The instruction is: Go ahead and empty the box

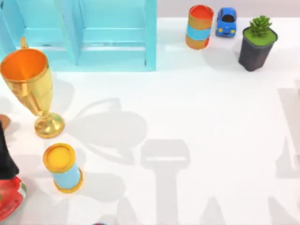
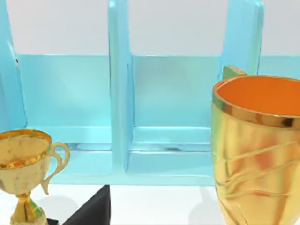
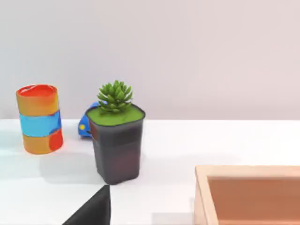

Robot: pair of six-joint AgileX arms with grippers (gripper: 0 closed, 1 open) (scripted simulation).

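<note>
Left gripper and right gripper: I cannot tell how wide either one stands, or whether it has hold of anything.
Through the right wrist camera I see the wooden box (image 3: 248, 194), open-topped, on the white table (image 1: 211, 117), nearer the lens than the potted succulent (image 1: 257, 42) and apart from it; its contents are hidden from me. From above, a cyan rack (image 1: 112, 47) sits at 11 o'clock, a gold trophy (image 1: 28, 84) at 9, a yellow-topped blue can (image 1: 63, 168) at 8, the succulent at 2, and an orange-and-blue can (image 1: 199, 27) with a blue toy car (image 1: 226, 22) just beside it at 1.
</note>
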